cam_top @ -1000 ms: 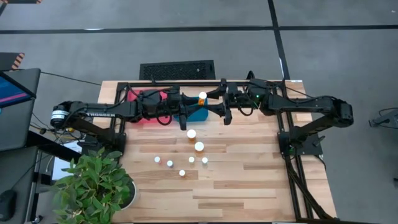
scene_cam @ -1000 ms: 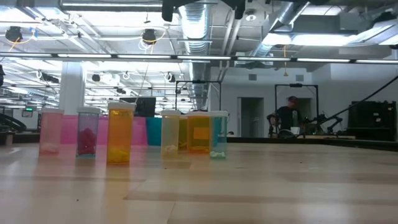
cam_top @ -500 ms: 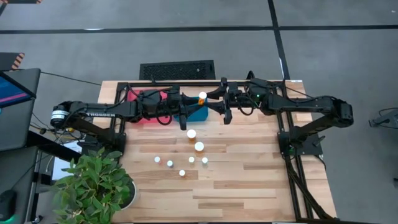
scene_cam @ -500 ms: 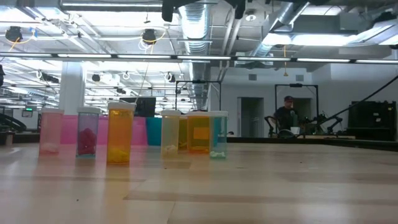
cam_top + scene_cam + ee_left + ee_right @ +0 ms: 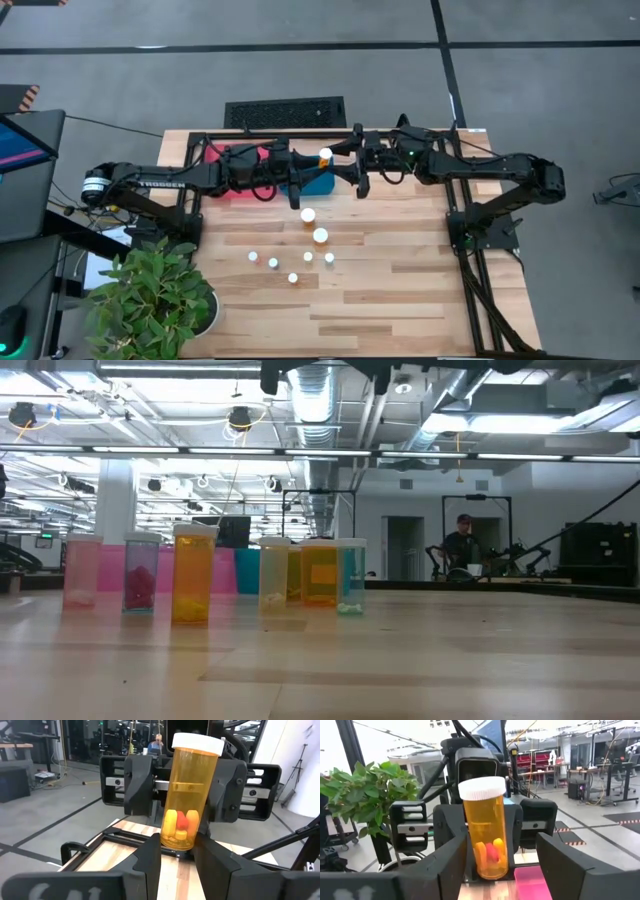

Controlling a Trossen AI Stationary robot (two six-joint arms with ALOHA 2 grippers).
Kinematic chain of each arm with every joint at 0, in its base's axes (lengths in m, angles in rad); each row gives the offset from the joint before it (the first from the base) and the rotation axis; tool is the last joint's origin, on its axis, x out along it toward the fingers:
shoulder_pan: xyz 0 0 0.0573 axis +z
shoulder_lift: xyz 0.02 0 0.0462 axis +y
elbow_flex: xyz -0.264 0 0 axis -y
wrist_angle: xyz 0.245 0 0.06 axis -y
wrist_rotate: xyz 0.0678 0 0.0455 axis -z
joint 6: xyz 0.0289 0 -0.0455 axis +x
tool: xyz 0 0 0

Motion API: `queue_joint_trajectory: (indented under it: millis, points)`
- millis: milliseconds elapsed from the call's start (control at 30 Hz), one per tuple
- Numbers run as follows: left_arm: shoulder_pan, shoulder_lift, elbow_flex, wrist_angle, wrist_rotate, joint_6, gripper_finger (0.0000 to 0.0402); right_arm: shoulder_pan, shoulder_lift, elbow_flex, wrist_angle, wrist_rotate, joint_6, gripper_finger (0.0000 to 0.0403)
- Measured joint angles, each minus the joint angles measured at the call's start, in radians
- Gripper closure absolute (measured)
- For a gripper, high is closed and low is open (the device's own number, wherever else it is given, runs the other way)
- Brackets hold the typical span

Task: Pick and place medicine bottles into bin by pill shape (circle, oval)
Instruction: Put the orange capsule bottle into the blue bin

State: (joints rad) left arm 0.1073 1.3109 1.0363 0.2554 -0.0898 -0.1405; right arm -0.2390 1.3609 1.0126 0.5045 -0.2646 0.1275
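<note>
1. Over the far middle of the tabletop (image 5: 400, 290) the two arms meet head on, and an amber bottle (image 5: 191, 795) with a white cap stands upright between them, above the blue bin (image 5: 318, 183)
2. The left end effector (image 5: 177, 851) clamps the bottle's lower body between its two dark fingers (image 5: 147, 865); yellow and red-orange pills sit at the bottom of the bottle
3. The right end effector (image 5: 502, 862) faces it from the other side with its fingers (image 5: 451, 865) spread wide, one either side of the bottle, not pressing on it
4. From above, the white cap (image 5: 326, 154) shows right between the two wrists
5. Against a second ago, the bottle and left arm look unmoved; the right arm's end effector has shifted slightly, now a touch closer to the bottle
6. On the tabletop nearer the camera stand the other bottles: two wider-capped ones (image 5: 308, 215) and (image 5: 320, 236), then five small white caps (image 5: 273, 263) scattered just beyond, all well apart from both end effectors
7. The level view shows them as pink, magenta, orange, pale, amber and blue bottles in a row (image 5: 193, 574)
8. A pink bin (image 5: 240, 160) lies left of the blue one, mostly under the left arm; a potted plant (image 5: 150, 295) sits at the near left corner, and a person (image 5: 462, 545) is in the room far behind
</note>
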Motion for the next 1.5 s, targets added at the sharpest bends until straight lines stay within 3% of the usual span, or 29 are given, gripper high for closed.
queue_joint_trajectory:
  millis: [367, 767, 1000, 1233, 1500]
  points:
    - [0.000, 0.001, 0.000, -0.005, -0.003, 0.001, 0.0303, 0.002, 0.023, 0.000, 0.016, 0.000, -0.006, 0.0208]
    - [0.000, 0.001, 0.000, -0.010, -0.009, 0.004, 0.0303, 0.018, 0.032, 0.001, 0.031, 0.000, -0.035, 0.0299]
    - [0.000, 0.000, 0.000, -0.020, -0.032, -0.003, 0.0300, 0.017, 0.032, 0.001, 0.028, 0.000, -0.033, 0.0304]
    - [0.002, -0.001, 0.002, -0.184, -0.019, -0.086, 0.0247, -0.012, 0.006, 0.000, 0.016, 0.001, -0.028, 0.0302]
    - [0.018, -0.041, 0.029, -0.271, -0.001, -0.158, 0.0155, -0.043, -0.022, -0.002, -0.155, -0.015, -0.047, 0.0301]
